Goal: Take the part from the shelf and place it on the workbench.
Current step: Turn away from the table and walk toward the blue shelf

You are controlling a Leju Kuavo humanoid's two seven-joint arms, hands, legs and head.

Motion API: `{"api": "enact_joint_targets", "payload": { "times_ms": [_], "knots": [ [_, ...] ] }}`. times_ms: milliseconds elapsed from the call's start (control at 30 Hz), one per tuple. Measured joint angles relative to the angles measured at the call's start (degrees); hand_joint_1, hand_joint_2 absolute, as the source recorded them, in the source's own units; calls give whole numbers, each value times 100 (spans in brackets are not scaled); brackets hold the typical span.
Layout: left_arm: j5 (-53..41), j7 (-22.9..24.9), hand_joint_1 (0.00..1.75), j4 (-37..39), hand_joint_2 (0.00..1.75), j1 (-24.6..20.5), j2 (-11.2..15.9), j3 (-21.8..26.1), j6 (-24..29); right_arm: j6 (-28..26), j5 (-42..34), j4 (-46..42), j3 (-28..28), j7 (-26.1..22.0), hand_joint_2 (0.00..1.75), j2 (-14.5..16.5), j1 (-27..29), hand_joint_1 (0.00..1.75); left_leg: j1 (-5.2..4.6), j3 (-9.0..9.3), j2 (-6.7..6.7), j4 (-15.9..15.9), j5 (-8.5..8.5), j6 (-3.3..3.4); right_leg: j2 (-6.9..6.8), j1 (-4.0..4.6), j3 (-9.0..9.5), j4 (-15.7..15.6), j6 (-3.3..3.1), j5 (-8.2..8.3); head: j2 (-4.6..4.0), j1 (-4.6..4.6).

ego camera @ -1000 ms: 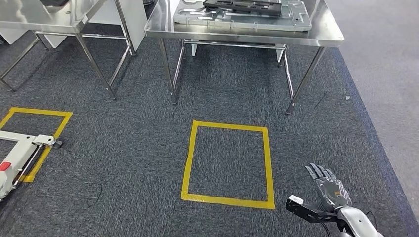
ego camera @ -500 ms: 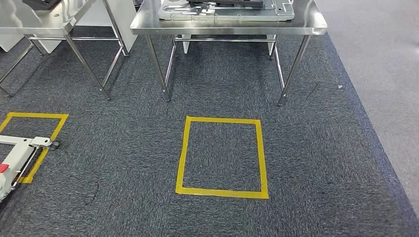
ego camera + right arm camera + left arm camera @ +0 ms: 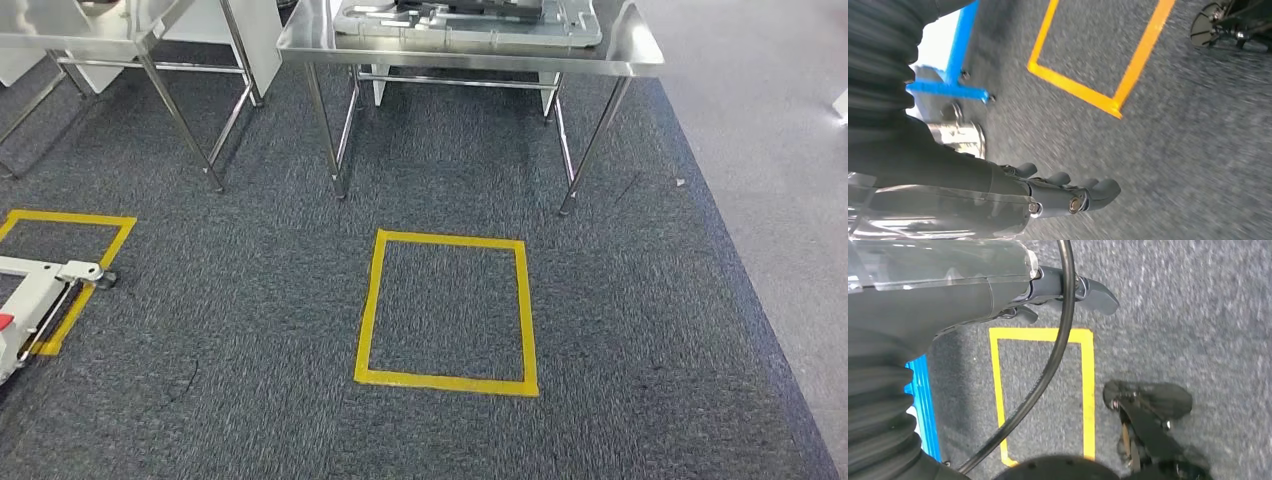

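Left hand (image 3: 1068, 290) and right hand (image 3: 1068, 197) hanging over carpet, fingers loosely extended, empty, metal fixture plate (image 3: 470, 22) on steel desk (image 3: 640, 55)

Grey ribbed cover (image 3: 878, 410) (black cable (image 3: 1048, 365) alongside)

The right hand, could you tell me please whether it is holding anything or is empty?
Empty. In the right wrist view the right hand hangs above the grey carpet with its fingers extended side by side and nothing between them.
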Motion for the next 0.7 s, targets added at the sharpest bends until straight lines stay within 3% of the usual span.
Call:
{"api": "enact_joint_targets", "payload": {
  "times_ms": [67,100,167,233,300,367,700],
  "knots": [
    [265,31,0,-79,175,14,23,-251,-7,46,-170,15,11,0,175,1,65,0,-18,-64,4,16,33,15,3,-4,-214,606,23,-305,0,-1],
    [391,44,0,-126,175,15,35,-371,-9,69,-251,29,23,0,175,1,103,0,-24,-88,6,32,42,15,2,-6,-208,690,33,-311,0,-1],
    [597,63,0,-213,175,6,56,-574,-10,100,-383,63,51,-1,175,1,181,0,-26,-118,5,87,40,2,0,-10,99,261,35,-42,0,-1],
    [793,79,0,-304,87,-6,72,-737,-12,130,-513,92,88,-2,175,1,237,0,-38,-150,7,176,12,-41,-6,0,514,-491,-1,220,0,-1],
    [1055,104,0,-407,0,-12,101,-945,-19,177,-685,108,144,-7,87,1,289,0,-66,-199,13,255,-22,-67,-6,8,670,-842,-47,281,0,-1],
    [1390,142,0,-494,0,-2,136,-1225,-35,236,-899,111,227,-13,0,2,346,0,-79,-223,12,278,-29,-58,-3,13,659,-845,-64,292,0,-1],
    [2879,298,0,-717,0,290,302,-2693,-93,475,-1855,-40,695,-74,0,-2,456,0,-74,-223,4,232,22,-125,-12,26,641,-837,-107,303,0,-1]
  ]
}}
